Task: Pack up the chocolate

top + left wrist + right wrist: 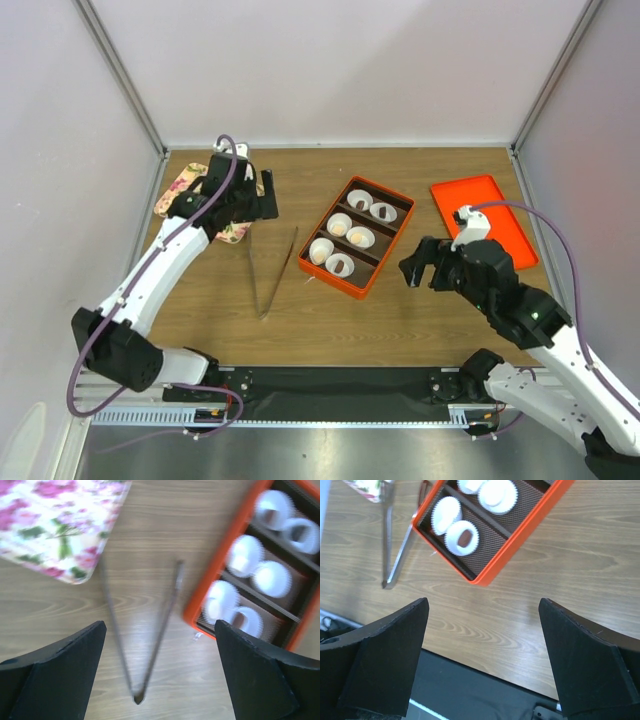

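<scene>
The chocolate (464, 538) is sitting in cups (445, 515) inside the orange box (517, 537). The left tool (160, 624) and right tool (483, 602) are hanging wide apart, holding nothing. Filling is looking done; the lid (480, 192) lying right of the box is probably needing lifting on next.

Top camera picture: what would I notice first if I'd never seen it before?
Probably the bright orange box in the middle of the wooden table, with six white paper cups in it, some holding chocolate. Metal tongs lie open just left of it, and a flat orange tray sits to its right.
</scene>
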Controlling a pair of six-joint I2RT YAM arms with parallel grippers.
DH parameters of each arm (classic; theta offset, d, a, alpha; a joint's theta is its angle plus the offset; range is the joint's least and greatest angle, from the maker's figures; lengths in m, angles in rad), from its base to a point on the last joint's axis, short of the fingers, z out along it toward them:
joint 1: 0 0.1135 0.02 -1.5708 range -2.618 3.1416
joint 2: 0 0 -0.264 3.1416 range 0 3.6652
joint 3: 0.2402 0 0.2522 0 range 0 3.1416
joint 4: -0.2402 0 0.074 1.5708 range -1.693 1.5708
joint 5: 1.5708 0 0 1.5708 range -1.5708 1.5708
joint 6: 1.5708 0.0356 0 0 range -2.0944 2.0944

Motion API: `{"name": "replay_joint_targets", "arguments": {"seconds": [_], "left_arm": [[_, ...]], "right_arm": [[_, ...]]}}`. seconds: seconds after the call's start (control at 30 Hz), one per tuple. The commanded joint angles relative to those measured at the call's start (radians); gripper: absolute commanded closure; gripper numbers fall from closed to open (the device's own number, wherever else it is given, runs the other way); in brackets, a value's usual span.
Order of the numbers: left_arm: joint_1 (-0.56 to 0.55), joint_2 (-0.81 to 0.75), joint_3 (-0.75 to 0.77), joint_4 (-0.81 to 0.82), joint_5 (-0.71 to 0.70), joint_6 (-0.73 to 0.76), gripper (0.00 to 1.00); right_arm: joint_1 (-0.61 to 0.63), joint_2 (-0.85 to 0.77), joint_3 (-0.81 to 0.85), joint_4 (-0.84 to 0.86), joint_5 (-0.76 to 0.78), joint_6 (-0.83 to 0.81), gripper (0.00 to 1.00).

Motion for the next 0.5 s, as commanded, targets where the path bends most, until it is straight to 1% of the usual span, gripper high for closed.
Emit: {"name": "replay_joint_targets", "arguments": {"seconds": [0.0, 0.03, 0.1, 0.17, 0.2, 0.23, 0.27, 0.33, 0.37, 0.47], "left_arm": [[-0.007, -0.104, -0.029, 0.100, 0.191, 0.048, 0.03], [-0.007, -0.116, -0.049, 0.127, 0.231, 0.046, 0.01], [-0.013, -0.147, -0.068, 0.151, 0.312, 0.046, 0.00], [-0.016, -0.168, -0.100, 0.180, 0.368, 0.046, 0.00], [-0.021, -0.174, -0.109, 0.191, 0.420, 0.042, 0.00], [-0.027, -0.177, -0.128, 0.200, 0.438, 0.042, 0.00], [-0.043, -0.184, -0.134, 0.201, 0.448, 0.042, 0.00], [-0.065, -0.205, -0.157, 0.207, 0.446, 0.042, 0.00], [-0.082, -0.211, -0.166, 0.209, 0.451, 0.042, 0.00], [-0.100, -0.237, -0.187, 0.185, 0.449, 0.045, 0.00]], "right_arm": [[-0.013, 0.073, 0.092, 0.033, 0.061, -0.024, 0.02], [-0.024, 0.116, 0.104, 0.031, 0.076, -0.030, 0.03], [-0.046, 0.162, 0.146, 0.042, 0.083, -0.056, 0.03], [-0.101, 0.237, 0.177, 0.047, 0.072, -0.077, 0.03], [-0.124, 0.263, 0.193, 0.045, 0.064, -0.094, 0.03], [-0.188, 0.296, 0.224, 0.044, 0.043, -0.100, 0.04], [-0.216, 0.349, 0.239, 0.045, 0.027, -0.105, 0.04], [-0.274, 0.403, 0.279, 0.050, -0.006, -0.128, 0.07], [-0.324, 0.453, 0.292, 0.050, -0.011, -0.134, 0.08], [-0.383, 0.523, 0.347, 0.038, -0.009, -0.169, 0.12]]}}
